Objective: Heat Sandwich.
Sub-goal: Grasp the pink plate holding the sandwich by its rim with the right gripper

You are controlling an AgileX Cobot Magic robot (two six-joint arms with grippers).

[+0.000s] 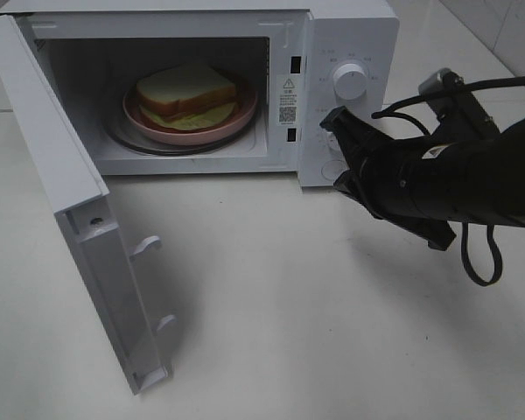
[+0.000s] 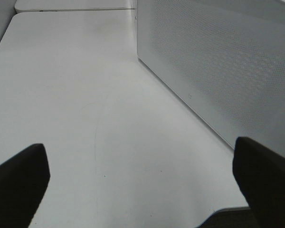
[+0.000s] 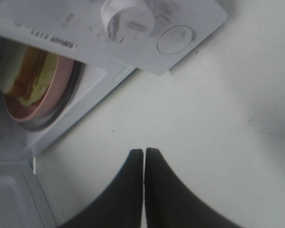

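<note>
Sandwich (image 1: 186,90) of white bread, with a brown filling and pale green lettuce, lies flat on a round pink plate (image 1: 154,129). The plate sits at the centre of the glass turntable (image 1: 121,140) inside a white microwave (image 1: 350,35). The microwave stands on a white table (image 1: 289,306), and its door (image 1: 61,166) is swung wide open towards the left.

The right gripper (image 3: 144,153) has its two black fingers pressed together and holds nothing. It hovers above the table just in front of the microwave's control panel, below the upper knob (image 1: 350,80) and well apart from the sandwich.

The left gripper (image 2: 140,161) shows only in its wrist view. Its fingers (image 2: 19,175) are spread wide with nothing between them, above bare table beside the door's perforated outer face.
</note>
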